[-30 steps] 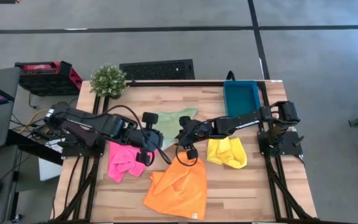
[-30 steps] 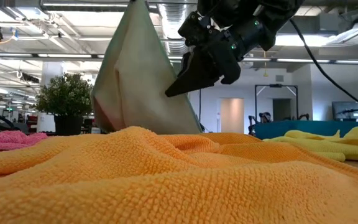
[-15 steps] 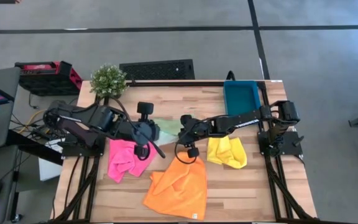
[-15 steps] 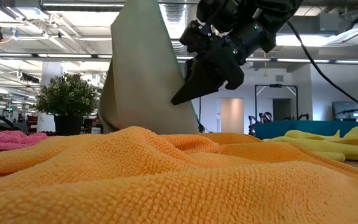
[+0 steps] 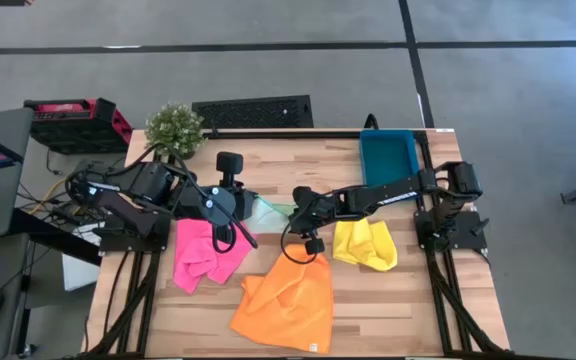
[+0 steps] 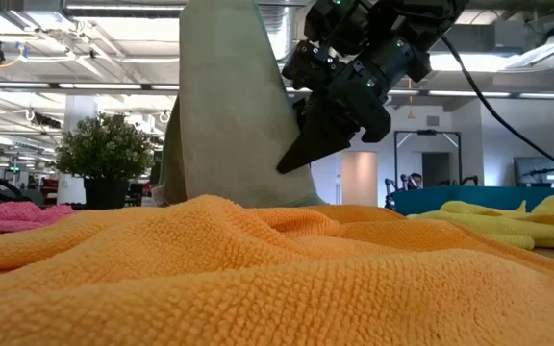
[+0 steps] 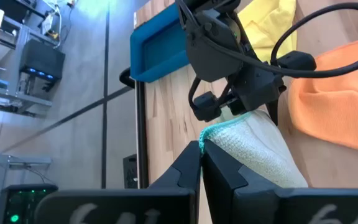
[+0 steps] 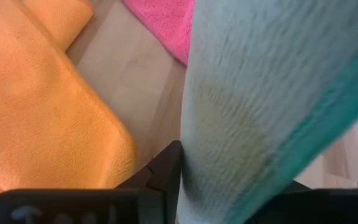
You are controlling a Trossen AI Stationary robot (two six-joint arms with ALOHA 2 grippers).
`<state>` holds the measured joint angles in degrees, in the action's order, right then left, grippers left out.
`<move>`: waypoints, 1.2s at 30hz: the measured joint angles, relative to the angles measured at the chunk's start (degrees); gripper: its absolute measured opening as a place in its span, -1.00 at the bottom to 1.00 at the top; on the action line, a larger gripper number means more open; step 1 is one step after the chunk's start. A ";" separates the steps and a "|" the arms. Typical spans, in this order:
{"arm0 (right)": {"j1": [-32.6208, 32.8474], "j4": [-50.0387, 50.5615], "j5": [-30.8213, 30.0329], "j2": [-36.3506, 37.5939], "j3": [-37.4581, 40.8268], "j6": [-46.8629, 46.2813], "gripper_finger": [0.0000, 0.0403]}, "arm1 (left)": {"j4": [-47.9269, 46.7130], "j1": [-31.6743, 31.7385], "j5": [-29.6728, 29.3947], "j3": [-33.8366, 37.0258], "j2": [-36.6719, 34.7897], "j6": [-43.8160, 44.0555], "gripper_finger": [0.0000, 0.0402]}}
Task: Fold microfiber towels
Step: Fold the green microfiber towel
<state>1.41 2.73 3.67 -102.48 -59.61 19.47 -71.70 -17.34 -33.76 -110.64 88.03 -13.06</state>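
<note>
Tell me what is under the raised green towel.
The sage green towel hangs from the left claw only. Below it lies bare wooden table; the orange towel hides its lower edge.

We count four towels: one green (image 5: 266, 209), one pink (image 5: 206, 255), one orange (image 5: 290, 300), one yellow (image 5: 365, 244). Two arms, two grippers: left gripper (image 5: 240, 205), right gripper (image 5: 298, 205). One teal bin (image 5: 389, 155). One potted plant (image 5: 175, 128). One red-and-black case (image 5: 76, 122) beside table. One black grille (image 5: 253, 111) on floor past far edge. One wooden table (image 5: 408, 300).
</note>
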 joint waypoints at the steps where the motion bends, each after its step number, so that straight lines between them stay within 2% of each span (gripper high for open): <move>1: -0.01 0.42 0.03 0.00 0.00 -0.01 -0.37 | -0.03 0.00 -0.19 -0.12 0.00 -0.02 -1.00; 6: 0.07 1.23 0.26 0.00 0.00 -0.01 -0.37 | -0.34 0.00 -2.10 -0.34 0.00 -0.06 -1.00; 14: 0.48 1.25 4.13 0.13 0.00 0.01 -0.37 | -3.07 0.02 -2.93 -0.34 0.02 1.73 -1.00; 25: 1.99 1.73 4.39 5.80 0.02 -1.04 -0.37 | -3.39 0.02 -2.71 -0.34 0.04 2.44 -1.00; 36: 2.09 1.94 13.70 2.67 0.02 -1.50 -0.37 | -3.43 0.02 -2.71 -0.34 0.06 2.59 -1.00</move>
<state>3.50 4.67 17.37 -99.80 -59.60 17.97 -75.13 -17.32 -36.46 -110.98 88.09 -10.47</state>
